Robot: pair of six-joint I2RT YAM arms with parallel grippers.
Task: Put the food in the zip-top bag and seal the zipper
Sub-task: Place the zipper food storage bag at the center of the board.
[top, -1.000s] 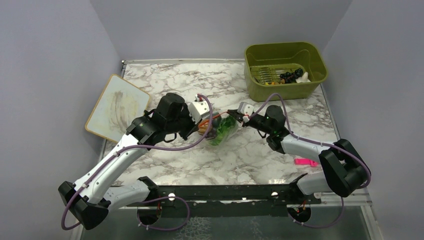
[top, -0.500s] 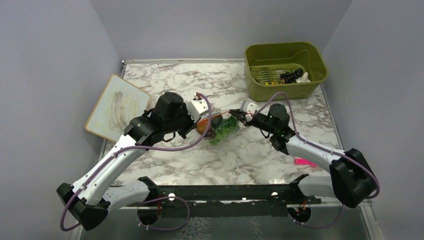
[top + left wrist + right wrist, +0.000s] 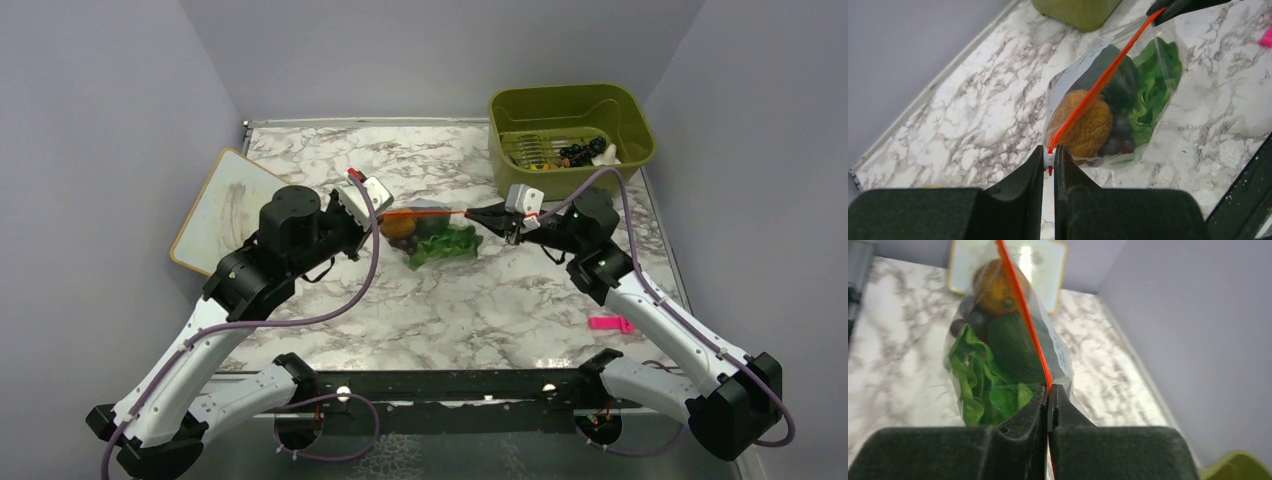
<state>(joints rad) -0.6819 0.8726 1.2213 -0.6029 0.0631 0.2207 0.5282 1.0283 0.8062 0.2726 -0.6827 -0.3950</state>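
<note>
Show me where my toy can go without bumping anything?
The bare marble between the bag and the black rail is free. So is the back strip between the board and the green bin. Crowded in the middle, where the left end effector and right end effector pinch the zipper.

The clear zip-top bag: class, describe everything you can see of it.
This thin, floppy plastic bag hangs by its orange-red zipper strip, pulled taut between the left gripper and right gripper, whose shut fingers pinch its ends. Inside: leafy green lettuce, purple grapes, a dark green piece, an orange piece.
</note>
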